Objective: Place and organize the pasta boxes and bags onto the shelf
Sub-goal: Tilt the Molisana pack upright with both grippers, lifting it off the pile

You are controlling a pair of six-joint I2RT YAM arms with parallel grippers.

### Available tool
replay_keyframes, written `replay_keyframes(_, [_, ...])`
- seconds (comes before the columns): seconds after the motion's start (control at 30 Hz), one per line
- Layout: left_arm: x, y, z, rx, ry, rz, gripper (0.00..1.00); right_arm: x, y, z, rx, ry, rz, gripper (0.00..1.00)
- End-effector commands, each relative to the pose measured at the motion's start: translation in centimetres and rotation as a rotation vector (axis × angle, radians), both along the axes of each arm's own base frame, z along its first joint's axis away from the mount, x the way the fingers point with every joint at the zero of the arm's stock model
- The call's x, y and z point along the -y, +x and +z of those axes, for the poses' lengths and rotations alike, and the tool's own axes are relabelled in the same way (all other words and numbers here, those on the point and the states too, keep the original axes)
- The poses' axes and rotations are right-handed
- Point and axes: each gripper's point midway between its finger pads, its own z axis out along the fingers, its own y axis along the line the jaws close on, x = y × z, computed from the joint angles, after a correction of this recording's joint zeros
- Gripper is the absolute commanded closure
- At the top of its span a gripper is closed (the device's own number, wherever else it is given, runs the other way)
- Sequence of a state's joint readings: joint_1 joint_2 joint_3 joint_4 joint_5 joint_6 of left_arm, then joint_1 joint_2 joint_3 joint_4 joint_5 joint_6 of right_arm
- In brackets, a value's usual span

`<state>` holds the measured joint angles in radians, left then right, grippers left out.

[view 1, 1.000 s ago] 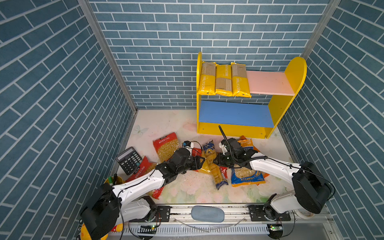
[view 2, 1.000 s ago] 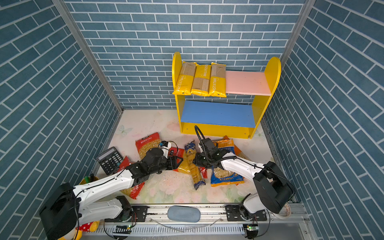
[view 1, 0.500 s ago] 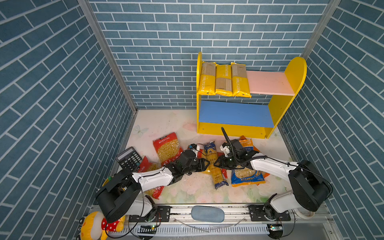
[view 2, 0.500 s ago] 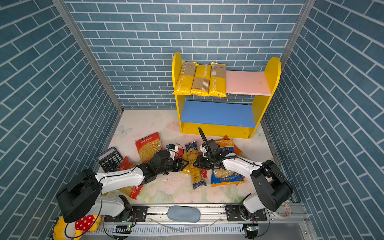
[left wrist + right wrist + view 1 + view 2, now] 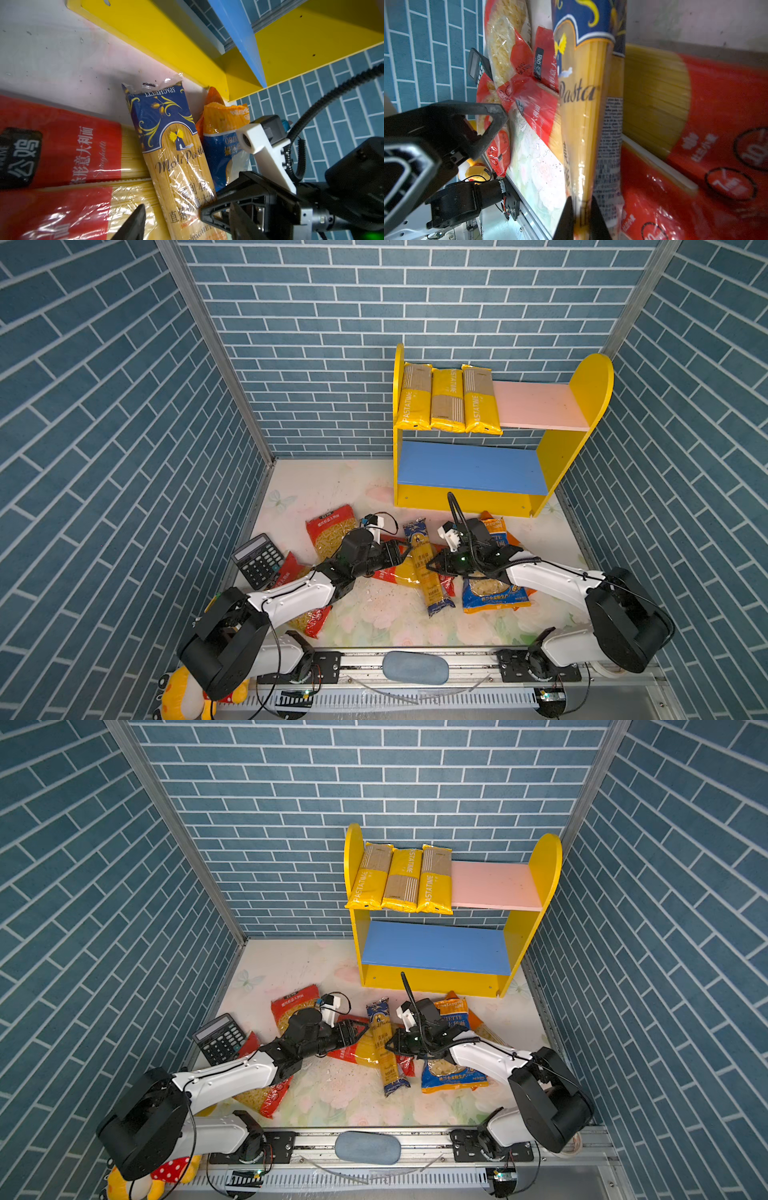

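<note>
Now the right claw (image 5: 581,201) pinches the blue spaghetti bag (image 5: 583,108); left claw (image 5: 187,206) gapes.

Floral mat (image 5: 374,614), seemingly: pasta bags (image 5: 332,529), shelf (image 5: 465,499)

Pink upper board (image 5: 540,406): right half free, left half blocked by three PASTATIME packs (image 5: 449,402). Blue lower board (image 5: 469,466): free full width. Floor left of shelf (image 5: 590,381): open. Lower centre: crowded by blue spaghetti bag (image 5: 424,568), red spaghetti bags (image 5: 62,149), left arm (image 5: 291,597), right arm (image 5: 552,576).
</note>
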<state>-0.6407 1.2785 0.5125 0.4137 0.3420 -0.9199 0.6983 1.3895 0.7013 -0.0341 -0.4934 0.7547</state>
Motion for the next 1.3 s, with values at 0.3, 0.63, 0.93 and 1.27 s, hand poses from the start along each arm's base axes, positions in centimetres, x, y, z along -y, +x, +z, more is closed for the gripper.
replay_keyframes(0.3, [-0.6,1.7,5.6,0.089,-0.253,0.019,0.18,-4.0,0.7,15.5,0.266,0.4,0.07,1.0])
replay_keyframes(0.63, [0.6,2.2,5.9,0.105,-0.288,-0.023,0.23,-5.4,-1.1,20.3,0.295,0.528,0.132,1.0])
replay_keyframes(0.93, [1.6,2.1,8.7,0.16,-0.391,-0.071,0.5,-6.0,-0.8,19.2,0.254,0.543,0.121,1.0])
replay_keyframes(1.27, [1.9,2.3,11.0,0.217,-0.43,-0.093,0.86,-5.7,-0.2,17.6,0.216,0.52,0.072,0.78])
